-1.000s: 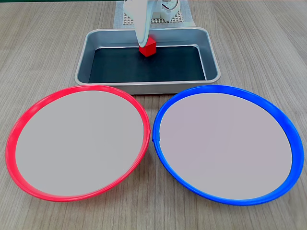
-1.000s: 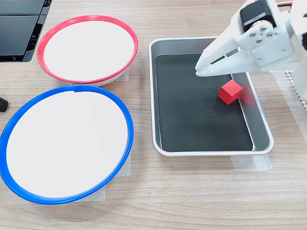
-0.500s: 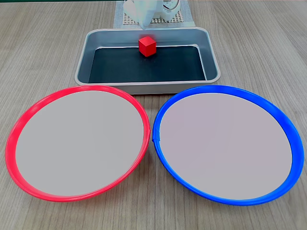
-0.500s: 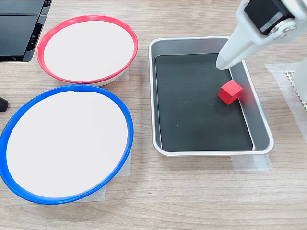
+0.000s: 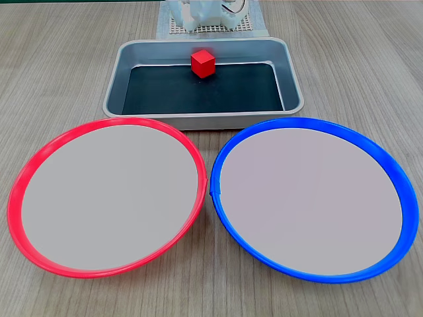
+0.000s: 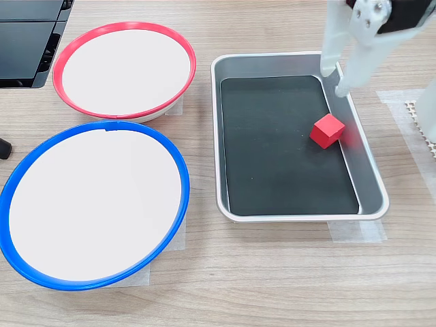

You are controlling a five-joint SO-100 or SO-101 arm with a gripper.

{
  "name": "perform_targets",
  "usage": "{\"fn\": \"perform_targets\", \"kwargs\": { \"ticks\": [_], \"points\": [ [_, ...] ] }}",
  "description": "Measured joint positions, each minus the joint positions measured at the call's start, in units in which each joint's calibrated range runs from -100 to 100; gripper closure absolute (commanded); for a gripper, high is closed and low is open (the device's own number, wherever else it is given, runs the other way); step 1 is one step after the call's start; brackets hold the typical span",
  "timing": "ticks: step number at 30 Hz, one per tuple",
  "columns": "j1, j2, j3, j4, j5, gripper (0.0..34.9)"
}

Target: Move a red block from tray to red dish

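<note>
The red block [image 5: 203,63] [image 6: 327,130] lies on the black bottom of the grey tray [image 5: 111,99] [image 6: 216,136], close to the tray's wall on the arm's side. In the second exterior view my gripper [image 6: 336,80] hangs high over the tray's top right corner, open, with its white fingertips [image 6: 343,87] pointing down and nothing between them. It is well above the block and apart from it. The red dish [image 5: 26,178] [image 6: 63,54] holds nothing. In the first exterior view only the arm's white base [image 5: 198,13] shows, behind the tray.
A blue-rimmed dish [image 5: 396,178] [image 6: 20,170] of the same size sits beside the red one, touching it. In the second exterior view a black object [image 6: 27,41] lies at the top left and a white mesh pad [image 6: 417,116] at the right edge.
The gripper has lifted away from the block and swung up towards the arm's base, leaving the first exterior view. The block has stayed where it was in the tray.
</note>
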Motion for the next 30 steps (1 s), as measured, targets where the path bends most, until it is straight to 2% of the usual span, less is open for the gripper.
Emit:
{"fn": "perform_targets", "kwargs": {
  "ticks": [6, 9, 14, 21, 30],
  "points": [
    [2.4, 3.2, 1.2, -2.0, 6.5, 15.7],
    [2.5, 3.8, 3.5, -4.4, 7.9, 15.5],
    [2.3, 4.8, 6.4, -7.7, 8.8, 16.4],
    [2.9, 8.4, 10.9, -16.9, 9.1, 17.1],
    [-0.3, 8.8, 12.3, -19.3, 6.3, 15.8]
  ]
}}
